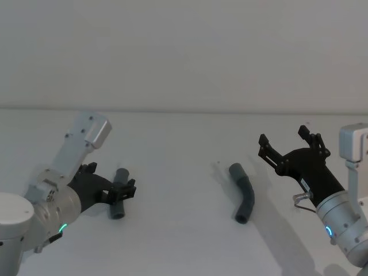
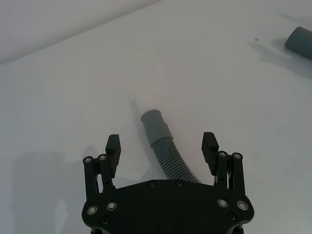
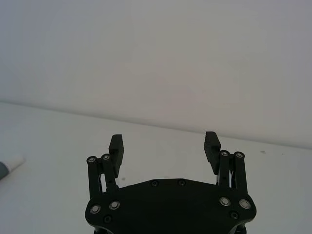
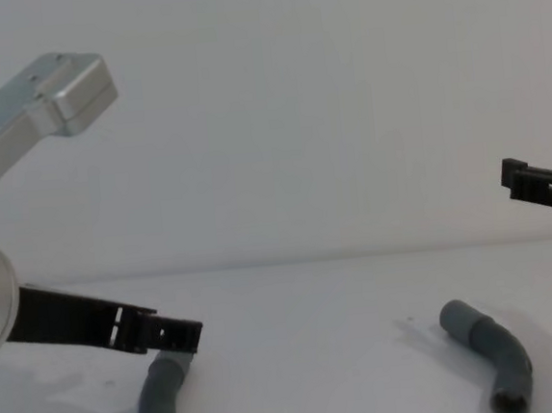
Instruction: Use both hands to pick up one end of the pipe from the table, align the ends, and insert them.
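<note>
L gripper (image 2: pixel 162 145) sits low over the table (image 1: pixel 184 149), jaws wide apart, w/ one pipe piece (image 2: pixel 168 155) lying between them: ribbed middle back toward the palm, cuff (image 2: pixel 155 121) just past the tips. Neither finger seems to touch it, tho the angle makes that hard to confirm. R gripper (image 1: pixel 284 138) is raised, jaws apart & empty, w/ the other piece (image 1: pixel 244 192) flat on the table, below and well apart from its tips
</note>
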Controlling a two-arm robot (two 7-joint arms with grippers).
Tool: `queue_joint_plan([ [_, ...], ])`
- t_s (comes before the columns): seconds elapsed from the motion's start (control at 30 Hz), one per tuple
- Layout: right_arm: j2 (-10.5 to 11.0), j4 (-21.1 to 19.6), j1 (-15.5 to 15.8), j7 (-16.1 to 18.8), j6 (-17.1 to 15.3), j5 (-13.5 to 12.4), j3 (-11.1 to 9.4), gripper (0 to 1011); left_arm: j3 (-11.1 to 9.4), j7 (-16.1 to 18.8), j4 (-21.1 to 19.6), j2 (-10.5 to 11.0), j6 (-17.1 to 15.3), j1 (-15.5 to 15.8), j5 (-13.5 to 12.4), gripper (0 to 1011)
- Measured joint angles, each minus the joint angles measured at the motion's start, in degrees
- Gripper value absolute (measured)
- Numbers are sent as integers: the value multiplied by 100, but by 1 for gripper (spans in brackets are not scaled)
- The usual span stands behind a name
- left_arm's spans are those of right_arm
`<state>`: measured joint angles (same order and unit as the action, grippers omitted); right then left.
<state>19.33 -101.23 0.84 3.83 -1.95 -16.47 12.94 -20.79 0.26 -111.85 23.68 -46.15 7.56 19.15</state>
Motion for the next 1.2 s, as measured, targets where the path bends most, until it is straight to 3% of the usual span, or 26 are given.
queue_joint_plan([
  [0.43, 0, 0, 0, 0, 0, 0, 0, 1002, -25, 22, 163, -179, -193, 12, -9, 1001],
  [1.2, 0, 0, 0, 0, 1, 0, 0, 1002, -169, 11, 455, -298, -191, 136, -222, 1001],
])
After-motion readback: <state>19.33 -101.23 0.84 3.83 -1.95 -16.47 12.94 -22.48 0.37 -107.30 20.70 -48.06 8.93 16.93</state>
